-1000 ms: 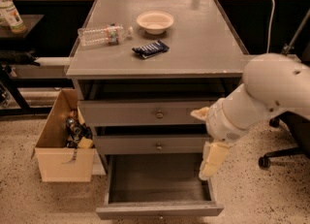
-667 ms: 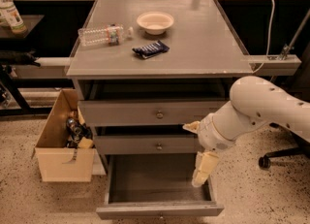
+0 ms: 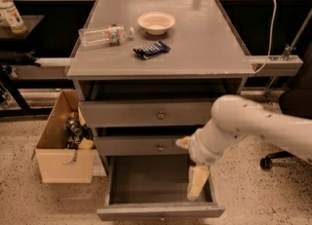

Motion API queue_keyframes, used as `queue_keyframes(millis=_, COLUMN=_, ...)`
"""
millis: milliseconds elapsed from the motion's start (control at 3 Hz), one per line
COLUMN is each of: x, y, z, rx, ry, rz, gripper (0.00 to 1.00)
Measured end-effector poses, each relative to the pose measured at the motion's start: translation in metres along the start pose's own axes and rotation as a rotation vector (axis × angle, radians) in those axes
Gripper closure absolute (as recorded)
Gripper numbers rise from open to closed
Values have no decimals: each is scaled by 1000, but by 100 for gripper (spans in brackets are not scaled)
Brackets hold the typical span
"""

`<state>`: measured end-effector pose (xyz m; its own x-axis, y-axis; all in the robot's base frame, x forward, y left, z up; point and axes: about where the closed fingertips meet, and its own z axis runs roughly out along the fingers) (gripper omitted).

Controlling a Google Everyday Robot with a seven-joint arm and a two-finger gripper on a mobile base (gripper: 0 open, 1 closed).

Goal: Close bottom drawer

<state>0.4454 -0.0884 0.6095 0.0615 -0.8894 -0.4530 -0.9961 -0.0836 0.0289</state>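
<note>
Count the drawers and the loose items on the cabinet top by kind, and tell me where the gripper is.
drawers: 3 (top drawer, middle drawer, bottom drawer pulled open)
bowl: 1
plastic bottle: 1
dark packet: 1
Total: 6
The gripper points down into the bottom drawer, near its right side.

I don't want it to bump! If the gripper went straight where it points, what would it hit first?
Probably the floor of the open bottom drawer. The gripper points down into its right side; depth is unclear, so maybe the drawer's front instead.
</note>
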Motion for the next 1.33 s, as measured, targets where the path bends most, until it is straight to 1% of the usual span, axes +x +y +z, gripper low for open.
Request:
queue_keyframes(millis=333, x=16, y=5, z=57, rx=-55, ry=37, rz=-38, gripper=0)
queue_keyframes(millis=667, x=36, y=15, z=122, rx=-110, ry=56, rz=-61, gripper=0)
queue_keyframes(millis=1000, x=60, y=28, z=178, rx=-124, ry=43, rz=-20, gripper=0)
queue_keyframes(millis=1333, x=87, y=36, z=240, rx=-87, ry=-3, rz=81, gripper=0)
